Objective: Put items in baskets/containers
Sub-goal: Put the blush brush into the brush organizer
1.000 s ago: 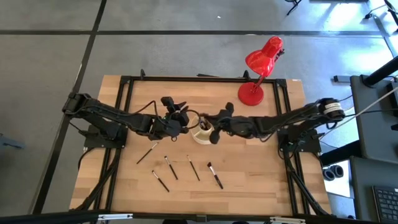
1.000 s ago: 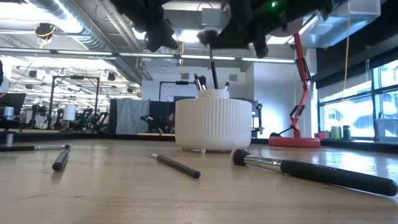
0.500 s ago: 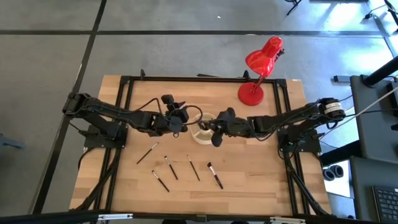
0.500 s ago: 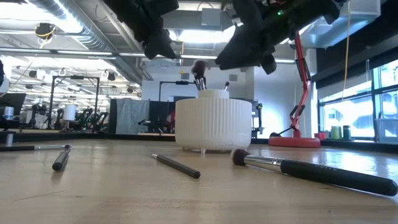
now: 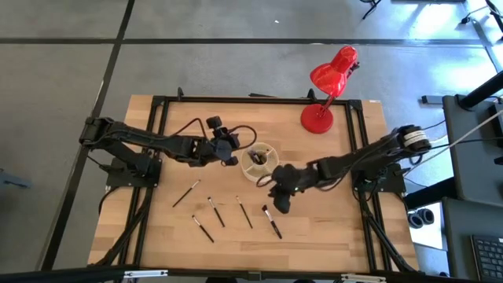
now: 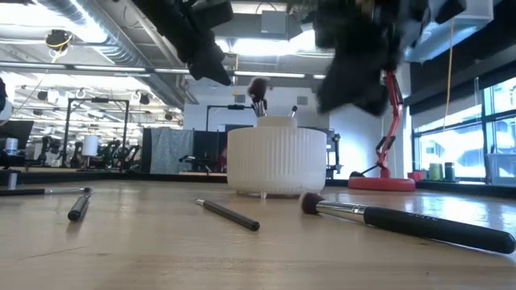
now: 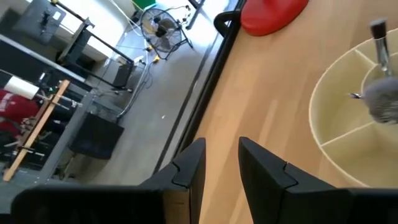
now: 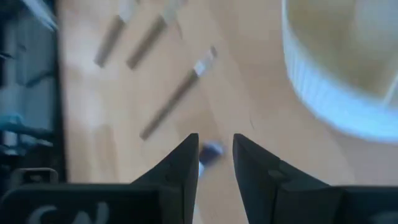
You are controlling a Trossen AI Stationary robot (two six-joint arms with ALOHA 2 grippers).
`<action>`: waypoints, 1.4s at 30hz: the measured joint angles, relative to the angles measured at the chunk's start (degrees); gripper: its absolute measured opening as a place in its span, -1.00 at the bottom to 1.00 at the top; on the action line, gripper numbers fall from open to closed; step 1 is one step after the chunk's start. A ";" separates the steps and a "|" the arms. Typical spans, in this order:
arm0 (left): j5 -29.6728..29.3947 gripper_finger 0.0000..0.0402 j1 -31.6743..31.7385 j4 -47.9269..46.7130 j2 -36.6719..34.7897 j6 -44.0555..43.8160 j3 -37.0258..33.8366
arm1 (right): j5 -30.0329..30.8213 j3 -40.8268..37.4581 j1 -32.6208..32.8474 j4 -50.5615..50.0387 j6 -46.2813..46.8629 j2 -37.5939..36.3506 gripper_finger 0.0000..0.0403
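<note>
Right gripper [image 5: 280,201] hovers low-centre of the high view, fingers slightly apart and empty, above the thick brush [image 5: 272,222]. Left gripper [image 5: 230,151], also parted and empty, sits just left of the organizer cup [image 5: 259,162], which holds several brushes [image 6: 258,95].

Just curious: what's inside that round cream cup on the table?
The cup has divided compartments; a few makeup brushes stand in the middle, tips poking above the rim. Its walls hide how many.

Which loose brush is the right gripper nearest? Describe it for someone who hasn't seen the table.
Start at the cream cup mid-table; five brushes lie loose in front of it. The right gripper hangs over the rightmost brush. That one has the thickest black handle and a fluffy tip.
</note>
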 joint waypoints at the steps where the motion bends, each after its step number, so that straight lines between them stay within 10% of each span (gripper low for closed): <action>1: -0.04 -0.55 0.17 0.01 0.00 0.00 0.00 | -0.02 0.61 0.31 -1.12 1.22 1.57 -0.51; 23: -0.66 -0.53 0.62 -8.67 0.00 0.91 0.00 | -6.91 24.05 2.06 -19.19 14.17 28.44 -0.50; 35: -0.58 -0.54 0.36 -14.78 0.00 -4.66 0.00 | -6.62 24.37 2.14 -20.65 7.67 28.65 -0.94; 42: -0.49 -0.56 -0.64 -15.04 0.00 -4.57 0.00 | 4.41 24.23 4.55 -22.93 7.35 20.54 -0.94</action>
